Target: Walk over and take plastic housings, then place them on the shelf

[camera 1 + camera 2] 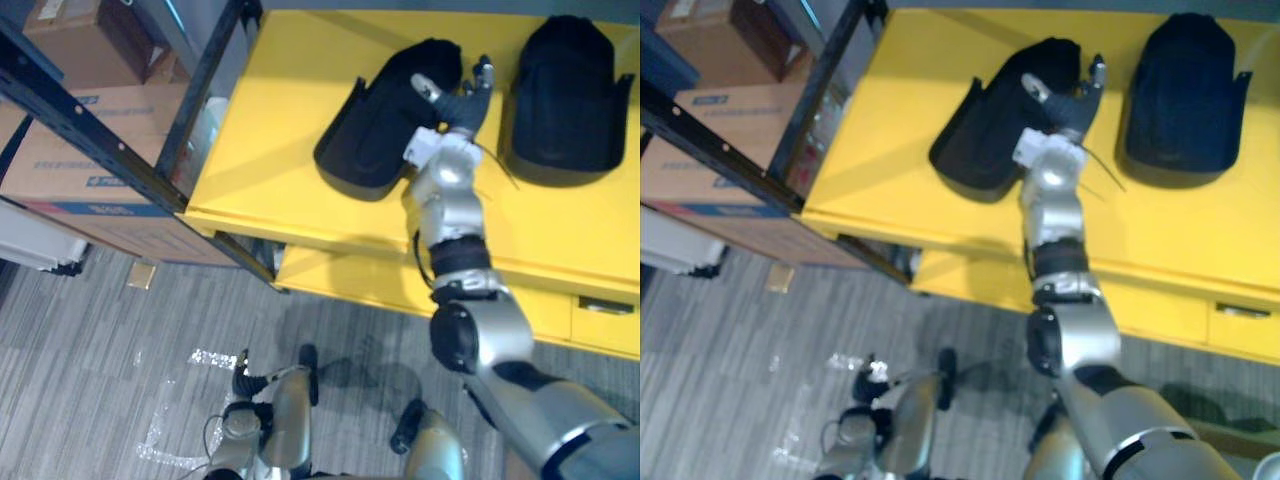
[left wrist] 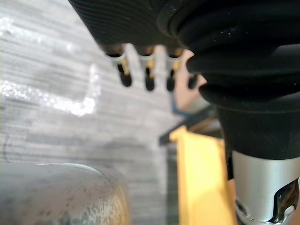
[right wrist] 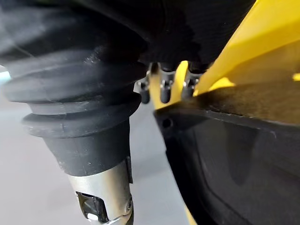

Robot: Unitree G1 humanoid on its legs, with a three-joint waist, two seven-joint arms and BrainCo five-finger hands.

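Right robot hand (image 1: 456,98): at 1 o'clock in the head views, reaching onto the yellow worktop (image 1: 280,120); fingers extended and spread away from the thumb, not clamped on anything, the thumb lying over the left black plastic housing (image 1: 372,132) and the fingers (image 1: 485,74) past its 3 o'clock edge, so the hand straddles that wall. Whether the tips touch the housing cannot be told. Left black plastic housing: lying open side up on the worktop, tilted toward 1 o'clock. Right black plastic housing (image 1: 565,95): on the same worktop at 2 o'clock, apart from the first, untouched. Left robot hand (image 2: 147,77): hanging low at 7 o'clock over the grey carpet floor (image 1: 110,340), fingers straight and relaxed, holding nothing. Black metal shelf frame (image 1: 90,135): at 10 o'clock, just beside the worktop. Cardboard boxes (image 1: 70,175): stacked behind and under that frame.
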